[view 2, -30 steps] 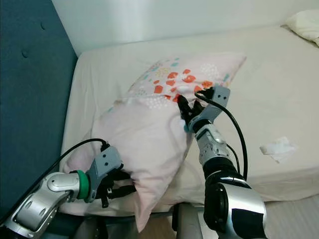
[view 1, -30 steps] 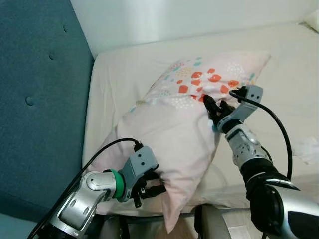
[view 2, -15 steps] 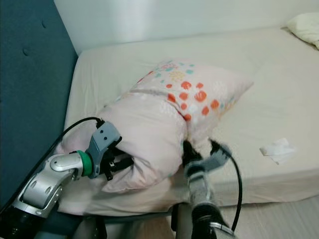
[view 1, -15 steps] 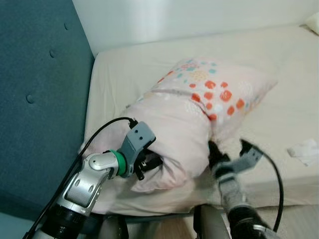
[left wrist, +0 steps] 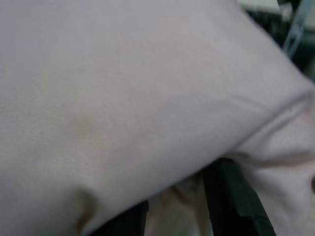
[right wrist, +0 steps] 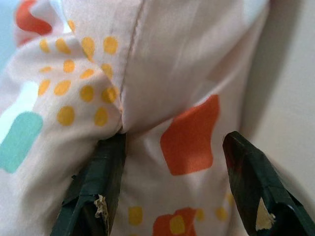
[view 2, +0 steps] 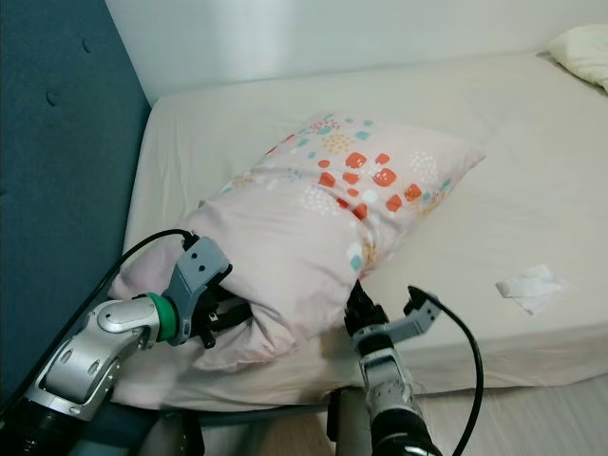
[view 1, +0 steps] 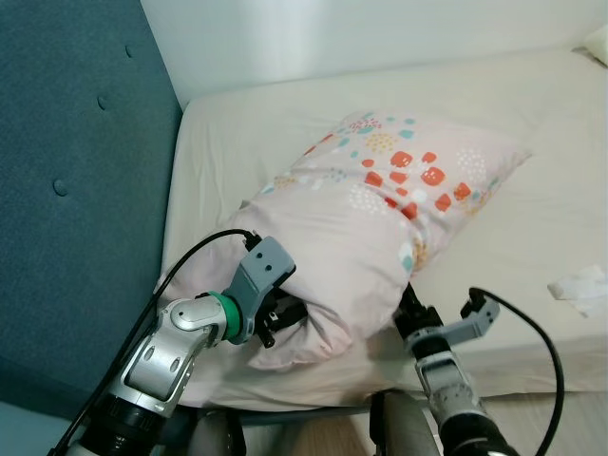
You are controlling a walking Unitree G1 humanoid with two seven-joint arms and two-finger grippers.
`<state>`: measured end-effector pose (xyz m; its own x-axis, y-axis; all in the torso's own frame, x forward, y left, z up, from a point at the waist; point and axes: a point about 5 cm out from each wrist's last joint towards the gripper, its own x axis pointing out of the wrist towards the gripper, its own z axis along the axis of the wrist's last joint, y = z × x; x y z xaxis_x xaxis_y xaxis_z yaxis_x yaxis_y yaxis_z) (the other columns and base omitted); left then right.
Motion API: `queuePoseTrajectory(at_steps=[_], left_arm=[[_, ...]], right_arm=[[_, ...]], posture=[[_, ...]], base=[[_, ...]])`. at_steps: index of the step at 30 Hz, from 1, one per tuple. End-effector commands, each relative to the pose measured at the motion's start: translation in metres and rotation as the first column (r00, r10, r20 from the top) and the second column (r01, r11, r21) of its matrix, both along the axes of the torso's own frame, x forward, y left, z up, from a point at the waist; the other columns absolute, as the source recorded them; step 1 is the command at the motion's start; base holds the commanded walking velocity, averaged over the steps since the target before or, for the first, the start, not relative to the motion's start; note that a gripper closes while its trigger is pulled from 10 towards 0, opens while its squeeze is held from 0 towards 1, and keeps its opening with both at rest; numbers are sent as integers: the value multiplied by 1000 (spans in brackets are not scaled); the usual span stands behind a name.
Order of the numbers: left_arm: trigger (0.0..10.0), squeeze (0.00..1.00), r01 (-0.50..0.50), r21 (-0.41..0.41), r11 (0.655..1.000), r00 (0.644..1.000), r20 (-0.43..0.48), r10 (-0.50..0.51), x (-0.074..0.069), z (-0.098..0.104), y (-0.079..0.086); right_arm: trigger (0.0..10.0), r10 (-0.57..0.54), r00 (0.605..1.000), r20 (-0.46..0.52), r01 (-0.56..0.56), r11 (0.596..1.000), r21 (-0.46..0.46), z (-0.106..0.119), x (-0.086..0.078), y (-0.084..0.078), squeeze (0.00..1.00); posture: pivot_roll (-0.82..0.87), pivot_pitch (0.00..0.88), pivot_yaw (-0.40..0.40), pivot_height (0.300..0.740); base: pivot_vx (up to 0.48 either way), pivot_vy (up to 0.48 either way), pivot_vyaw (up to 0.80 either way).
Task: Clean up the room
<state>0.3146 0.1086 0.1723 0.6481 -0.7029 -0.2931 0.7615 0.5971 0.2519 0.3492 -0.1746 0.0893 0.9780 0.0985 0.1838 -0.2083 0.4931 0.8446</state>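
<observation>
Gripping the pillow (view 1: 380, 214) at 7 o'clock, left gripper (view 1: 281, 318) pinches fabric; right gripper (right wrist: 172, 187), fingers spread, at 5 o'clock.

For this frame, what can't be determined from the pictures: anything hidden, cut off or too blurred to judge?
- Left gripper: head views show its fingertips buried under the pillow; the left wrist view is blurred, so the grip can't be confirmed.
- Right gripper: head views show its tips tucked behind the pillow's edge; contact is unclear.
- White crumpled item on the mattress: too small to identify.
- Second pillow: cut off by the right eye view's edge.
</observation>
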Motion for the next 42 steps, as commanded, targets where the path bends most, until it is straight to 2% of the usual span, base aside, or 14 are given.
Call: queuePoseTrajectory(at_steps=[1, 9, 16, 20, 24, 26, 27, 28, 29, 32, 34, 39, 41, 42], left_arm=[[10000, 0, 48, 29, 998, 998, -40, -47, -11, -5, 7], [10000, 0, 275, 46, 960, 958, -104, -269, -56, -3, 24], [10000, 0, 378, 21, 926, 919, -128, -372, -76, -2, 19], [10000, 0, 414, -25, 910, 906, -82, -415, -74, 5, -5], [10000, 0, 411, -35, 911, 908, -70, -413, -73, 8, -8], [10000, 0, 399, -37, 916, 914, -65, -401, -73, 10, -6], [10000, 0, 399, -37, 916, 914, -65, -401, -73, 10, -6], [10000, 0, 382, -40, 923, 921, -61, -384, -71, 12, -4], [10000, 0, 373, -40, 927, 925, -58, -374, -70, 13, -3], [10000, 0, 344, -43, 938, 937, -48, -346, -66, 16, 0], [10000, 0, 333, -45, 942, 941, -45, -335, -64, 16, 1], [10000, 0, 260, -49, 964, 965, -34, -262, -54, 13, 1], [10000, 0, 257, -49, 965, 965, -34, -258, -54, 13, 1], [10000, 0, 255, -60, 965, 966, -27, -257, -53, 14, -1]], right_arm=[[10000, 25, 999, -25, -23, 998, 50, -4, 1, 7, 0], [10000, -148, 975, -169, 139, 988, -64, -1, 10, -14, 0], [10000, -91, 996, -5, 89, 975, -202, 53, 36, -18, 0], [10000, 90, 976, 197, -3, 916, -402, 147, 66, 16, 0], [10000, 252, 925, 284, -86, 869, -487, 182, 69, 59, 0], [10000, 529, 767, 363, -235, 758, -608, 208, 57, 125, 0], [10000, 529, 767, 363, -235, 758, -608, 208, 57, 125, 0], [10000, 725, 591, 353, -341, 621, -706, 205, 38, 168, 0], [10000, 798, 500, 337, -385, 553, -739, 200, 29, 184, 0], [10000, 908, 303, 290, -475, 407, -780, 175, 7, 202, 0], [10000, 922, 270, 276, -488, 378, -786, 167, 3, 201, 0], [10000, 897, 413, 159, -503, 370, -781, 122, 15, 154, 0], [10000, 894, 422, 153, -502, 370, -782, 121, 16, 151, 0], [10000, 813, 563, 149, -460, 458, -760, 114, 26, 126, 0]], posture=[[-24, 179, 149, 596], [19, 184, 139, 596], [15, 184, 131, 596], [3, 184, 116, 596], [2, 181, 115, 596], [4, 181, 119, 596], [4, 181, 119, 596], [5, 182, 118, 596], [5, 182, 118, 596], [3, 189, 113, 596], [3, 189, 113, 596], [-22, 193, 106, 596], [-22, 193, 106, 596], [-36, 188, 95, 596]], base=[[0, 0, 0], [0, 0, 0], [0, 0, 0], [0, 0, 0], [0, 0, 0], [0, 0, 0], [0, 0, 0], [0, 0, 0], [0, 0, 0], [0, 0, 0], [0, 0, 0], [0, 0, 0], [0, 0, 0], [0, 0, 0]])
